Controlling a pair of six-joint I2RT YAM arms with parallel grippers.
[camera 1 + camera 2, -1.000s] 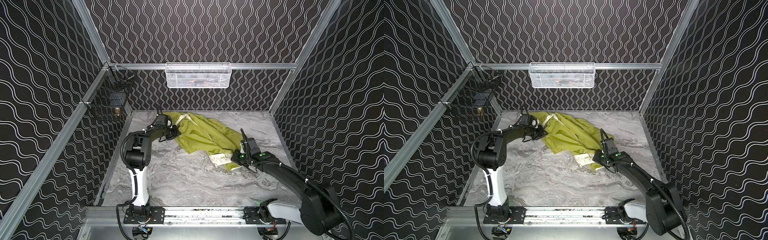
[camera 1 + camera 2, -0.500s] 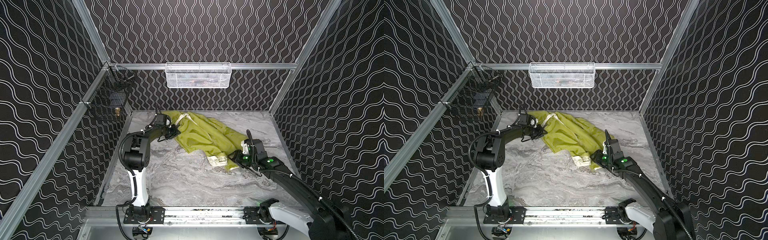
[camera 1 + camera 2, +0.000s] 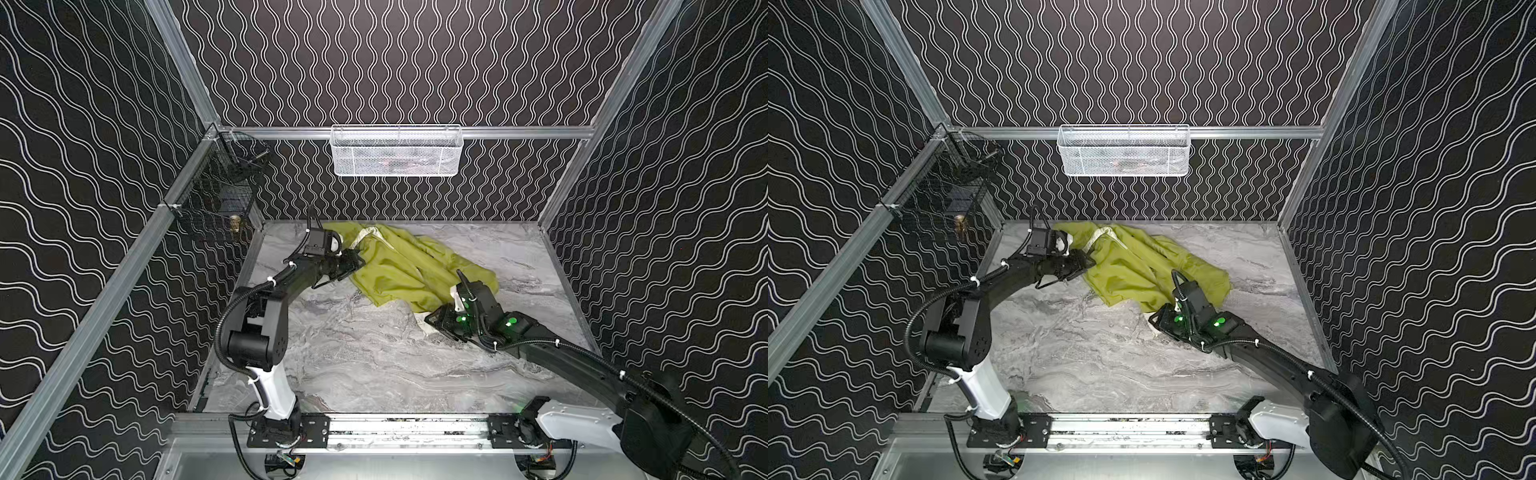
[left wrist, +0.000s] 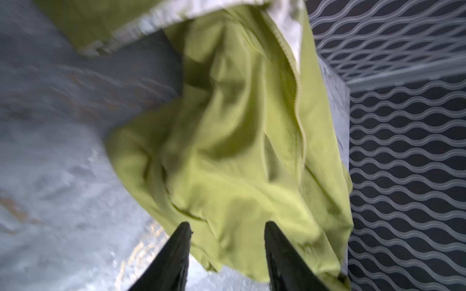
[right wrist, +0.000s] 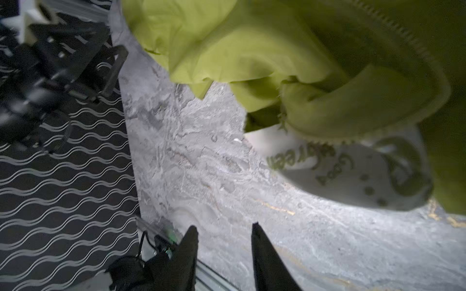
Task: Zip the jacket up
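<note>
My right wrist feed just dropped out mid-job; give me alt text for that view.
The right gripper hangs over the marble table, jaws apart and empty. Just beyond lies the crumpled yellow-green jacket, a flap of cream printed lining and zipper teeth showing.

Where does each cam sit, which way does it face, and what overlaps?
Both top views: high at the front, looking down and back over the table; both arms show, with the jacket lying across it.
Left wrist: behind the left gripper, facing along its parted jaws onto the jacket's green fabric and zipper edge.
Right wrist: behind the right gripper, parted jaws over bare table, jacket hem and printed lining beyond; the left arm is at the edge.
Shared: all four see the jacket and table.
</note>
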